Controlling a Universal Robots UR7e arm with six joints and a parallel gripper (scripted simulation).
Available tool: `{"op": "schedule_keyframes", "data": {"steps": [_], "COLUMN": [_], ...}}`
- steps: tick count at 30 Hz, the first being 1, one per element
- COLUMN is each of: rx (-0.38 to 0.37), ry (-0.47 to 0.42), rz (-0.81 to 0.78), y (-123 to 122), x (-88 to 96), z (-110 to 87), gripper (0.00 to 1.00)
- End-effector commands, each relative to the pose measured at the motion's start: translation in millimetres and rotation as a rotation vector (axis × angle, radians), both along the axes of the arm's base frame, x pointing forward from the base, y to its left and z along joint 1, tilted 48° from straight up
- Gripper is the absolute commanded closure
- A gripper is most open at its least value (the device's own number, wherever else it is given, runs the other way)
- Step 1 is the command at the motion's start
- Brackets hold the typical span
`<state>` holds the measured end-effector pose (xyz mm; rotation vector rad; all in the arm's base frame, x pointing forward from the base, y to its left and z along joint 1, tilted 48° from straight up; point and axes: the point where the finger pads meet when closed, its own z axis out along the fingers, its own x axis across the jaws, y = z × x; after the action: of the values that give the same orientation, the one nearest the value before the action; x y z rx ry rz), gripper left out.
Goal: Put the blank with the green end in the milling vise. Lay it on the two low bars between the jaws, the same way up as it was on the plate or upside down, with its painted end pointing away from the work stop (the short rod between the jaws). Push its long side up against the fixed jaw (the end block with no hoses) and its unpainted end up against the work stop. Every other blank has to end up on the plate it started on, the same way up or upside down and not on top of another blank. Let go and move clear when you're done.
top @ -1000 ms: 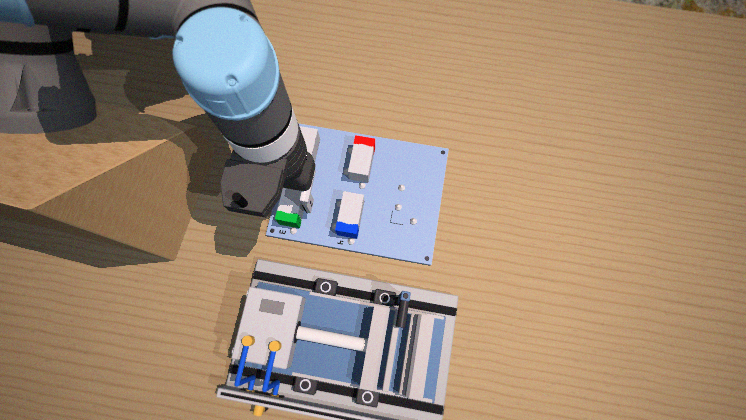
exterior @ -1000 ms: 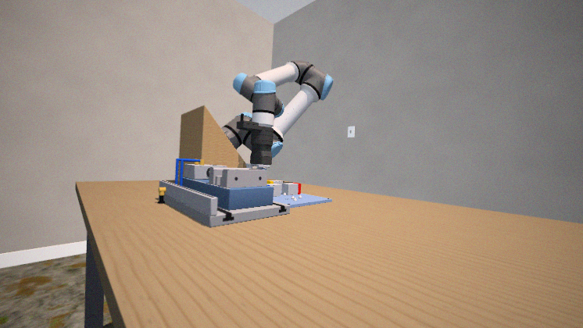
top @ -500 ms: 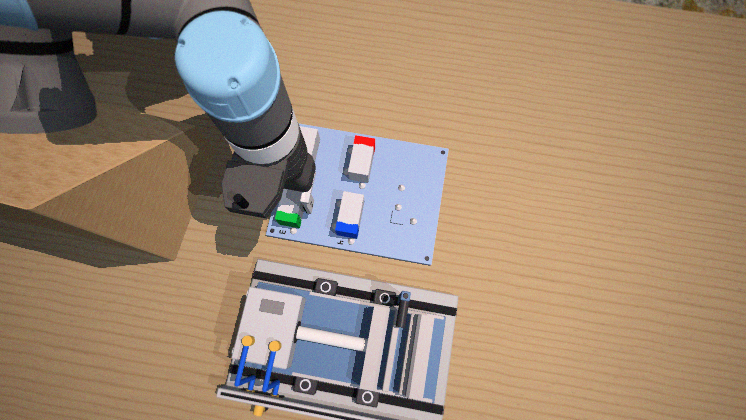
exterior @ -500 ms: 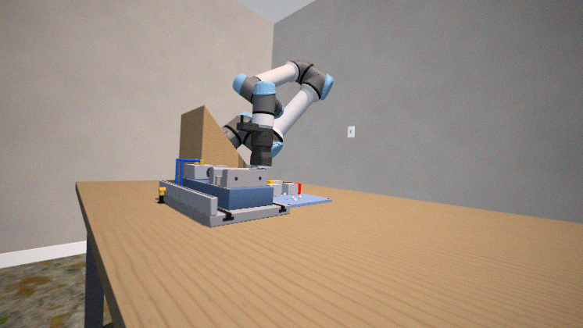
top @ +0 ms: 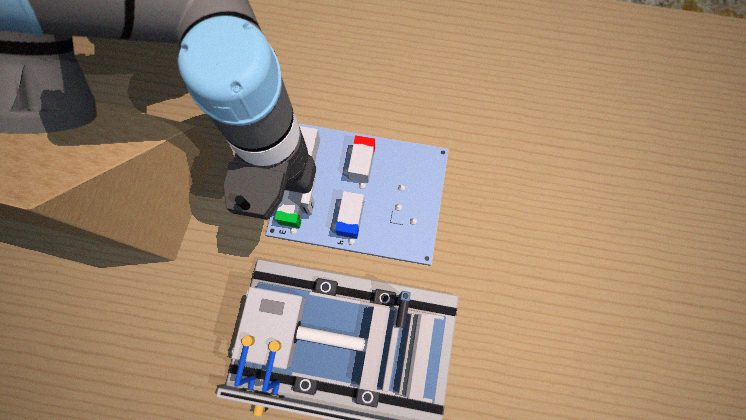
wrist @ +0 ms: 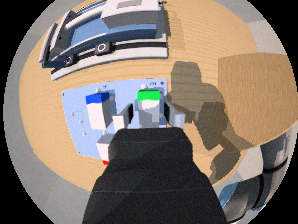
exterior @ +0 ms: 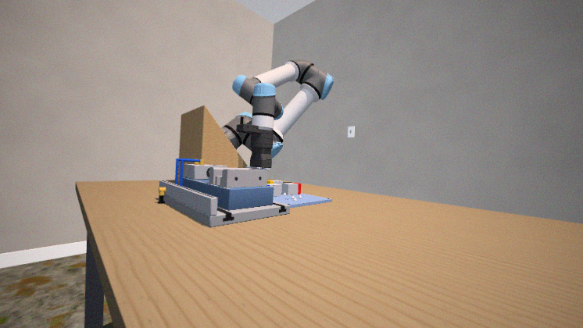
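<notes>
The blank with the green end [top: 288, 217] [wrist: 149, 106] lies on the light blue plate [top: 412, 242] [wrist: 82, 141] [exterior: 318, 200], green end toward the vise [top: 376, 341] [exterior: 249, 197] [wrist: 112, 34]. My gripper [wrist: 148, 108] is open and points down over this blank, one finger on each long side, with a gap on each side in the wrist view. The fingers' exact height is hard to tell. In the vise, the work stop [top: 401, 313] stands between the jaws, beside the fixed jaw [top: 420, 354]. No blank shows there.
The blue-ended blank [top: 349, 209] [wrist: 98, 116] lies beside the green one. The red-ended blank [top: 360, 160] and a partly hidden blank [top: 309, 139], apparently the yellow-ended one [exterior: 275, 182], lie behind. Small white pegs stand on the plate. A tall wooden wedge [top: 130, 208] [exterior: 193, 136] stands near the arm.
</notes>
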<state>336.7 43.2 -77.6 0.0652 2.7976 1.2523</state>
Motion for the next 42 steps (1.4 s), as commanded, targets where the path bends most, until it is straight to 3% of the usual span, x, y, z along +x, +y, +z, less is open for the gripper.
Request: {"op": "schedule_keyframes", "data": {"steps": [1,32,33,42], "rx": [-0.001,-0.001,-0.001,-0.001], "ry": [-0.001,-0.001,-0.001,-0.001], "rz": [-0.001,-0.001,-0.001,-0.001], "y": [-0.2,-0.8,-0.8,-0.8], "x": [0.3,0.2,0.2,0.2], "z": [-0.1,0.3,0.3,0.3], "gripper": [0.0,0.0,1.0,1.0]}}
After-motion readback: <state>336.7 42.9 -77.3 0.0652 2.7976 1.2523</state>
